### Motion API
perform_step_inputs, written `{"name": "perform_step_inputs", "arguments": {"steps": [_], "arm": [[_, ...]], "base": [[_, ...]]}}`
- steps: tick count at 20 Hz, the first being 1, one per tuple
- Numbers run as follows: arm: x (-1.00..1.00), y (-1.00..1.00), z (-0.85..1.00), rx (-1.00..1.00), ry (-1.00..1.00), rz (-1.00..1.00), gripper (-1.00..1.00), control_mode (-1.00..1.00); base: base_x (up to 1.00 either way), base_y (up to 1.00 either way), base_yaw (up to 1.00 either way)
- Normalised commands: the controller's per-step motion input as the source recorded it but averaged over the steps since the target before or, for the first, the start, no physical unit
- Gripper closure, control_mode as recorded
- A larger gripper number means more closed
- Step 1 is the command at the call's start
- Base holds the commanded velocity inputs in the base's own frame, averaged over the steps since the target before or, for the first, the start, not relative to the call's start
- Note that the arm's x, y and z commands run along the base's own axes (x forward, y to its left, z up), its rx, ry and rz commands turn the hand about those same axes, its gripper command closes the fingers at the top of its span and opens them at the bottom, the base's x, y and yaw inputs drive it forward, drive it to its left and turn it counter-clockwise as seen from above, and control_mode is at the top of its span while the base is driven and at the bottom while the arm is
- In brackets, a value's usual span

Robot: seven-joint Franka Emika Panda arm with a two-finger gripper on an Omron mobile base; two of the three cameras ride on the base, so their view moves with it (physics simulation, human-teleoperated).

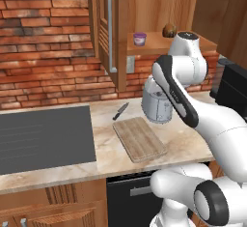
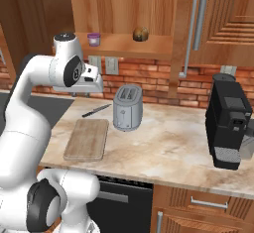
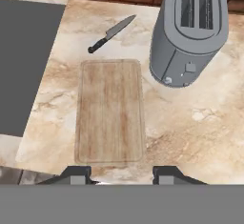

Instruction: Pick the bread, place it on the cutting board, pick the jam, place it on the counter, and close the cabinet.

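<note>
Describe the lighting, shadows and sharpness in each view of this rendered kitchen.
Left base view: even light, a soft shadow edging the cutting board. Right base view: the cabinet interior is dimmer than the counter. Hand view: sharp throughout, no glare on the toaster.

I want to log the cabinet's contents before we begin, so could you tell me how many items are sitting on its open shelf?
2. The jam stands toward the shelf's left end and the bread further right, apart from each other. The open cabinet door could hide more.
</note>
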Motion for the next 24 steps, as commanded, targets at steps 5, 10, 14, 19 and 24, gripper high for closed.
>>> {"name": "perform_step_inputs", "arguments": {"steps": [5,10,14,19,24], "arm": [[-0.05,0.00,0.03,0.00,-0.11,0.00,-1.00,-1.00],[-0.01,0.00,0.12,0.00,-0.17,0.03,-1.00,-1.00],[0.00,0.00,0.25,0.00,-0.22,0.03,-1.00,-1.00],[0.00,0.00,0.33,0.00,-0.23,0.01,-1.00,-1.00],[0.00,0.00,0.40,0.00,-0.19,0.00,-1.00,-1.00]], "base": [[0.00,0.00,0.00],[0.00,0.00,0.00],[0.00,0.00,0.00],[0.00,0.00,0.00],[0.00,0.00,0.00]]}}
